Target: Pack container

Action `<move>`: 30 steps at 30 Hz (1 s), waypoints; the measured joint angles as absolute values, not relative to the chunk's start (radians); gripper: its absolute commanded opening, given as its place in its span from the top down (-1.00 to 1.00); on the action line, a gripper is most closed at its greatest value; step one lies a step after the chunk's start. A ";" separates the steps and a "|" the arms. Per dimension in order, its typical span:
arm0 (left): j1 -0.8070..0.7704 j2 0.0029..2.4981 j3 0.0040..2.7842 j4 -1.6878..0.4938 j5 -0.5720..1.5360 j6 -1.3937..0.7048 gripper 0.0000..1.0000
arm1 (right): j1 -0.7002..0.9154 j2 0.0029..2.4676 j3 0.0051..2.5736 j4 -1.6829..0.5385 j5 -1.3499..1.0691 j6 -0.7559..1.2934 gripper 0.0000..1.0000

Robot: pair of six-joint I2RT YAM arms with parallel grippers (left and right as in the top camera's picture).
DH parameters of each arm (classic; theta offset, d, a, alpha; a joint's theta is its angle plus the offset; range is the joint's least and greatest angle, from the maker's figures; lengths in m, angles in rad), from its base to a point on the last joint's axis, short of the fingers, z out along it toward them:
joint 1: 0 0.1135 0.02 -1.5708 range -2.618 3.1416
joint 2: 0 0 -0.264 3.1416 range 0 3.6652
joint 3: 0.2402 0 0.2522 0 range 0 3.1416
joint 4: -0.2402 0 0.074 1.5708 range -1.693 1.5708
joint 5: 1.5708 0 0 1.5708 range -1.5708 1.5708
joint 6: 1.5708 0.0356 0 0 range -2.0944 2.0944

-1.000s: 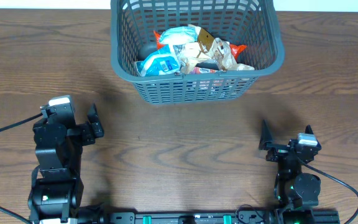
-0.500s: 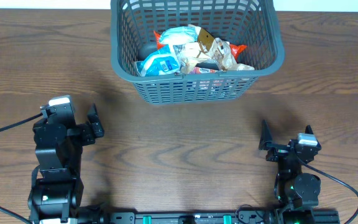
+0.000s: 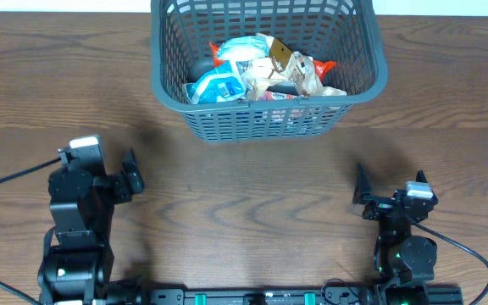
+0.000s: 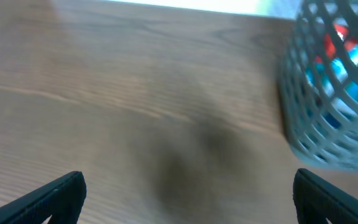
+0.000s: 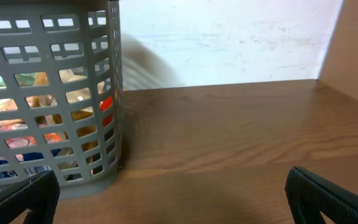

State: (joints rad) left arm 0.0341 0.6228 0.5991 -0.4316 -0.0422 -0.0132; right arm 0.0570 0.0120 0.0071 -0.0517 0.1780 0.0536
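Note:
The container is a dark grey lattice basket at the top middle of the table, holding several snack packets in blue, white, red and tan. It also shows at the right of the left wrist view and at the left of the right wrist view. My left gripper sits low at the left, open and empty, well short of the basket. My right gripper sits low at the right, open and empty, its fingers wide in the right wrist view.
The brown wooden table spreads between the arms and the basket. A pale wall stands behind the table's far edge. Black cables trail from both arm bases.
My left arm has shifted slightly toward the near edge. The right arm and the basket have not moved.

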 measured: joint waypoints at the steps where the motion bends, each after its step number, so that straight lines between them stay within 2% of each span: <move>1: 0.032 0.611 0.597 -0.437 -0.023 -0.020 -0.97 | 0.057 0.012 0.007 -0.052 0.178 0.054 -0.98; 5: 0.018 0.547 0.568 -0.367 0.030 -0.030 -0.97 | 0.057 0.012 0.007 -0.052 0.178 0.054 -0.98; 11: -0.005 0.458 0.426 -0.029 0.049 -0.027 -0.97 | 0.057 0.012 0.007 -0.052 0.178 0.054 -0.98; 16: -0.015 0.377 0.266 0.165 0.052 -0.023 -0.97 | 0.057 0.012 0.007 -0.052 0.178 0.054 -0.98; 30: -0.055 0.175 0.075 0.239 0.052 0.082 -0.97 | 0.057 0.012 0.007 -0.052 0.178 0.054 -0.98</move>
State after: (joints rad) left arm -0.0547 0.1749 0.0753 0.2386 0.0525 0.0818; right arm 0.0570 0.0120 0.0071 -0.0517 0.1783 0.0536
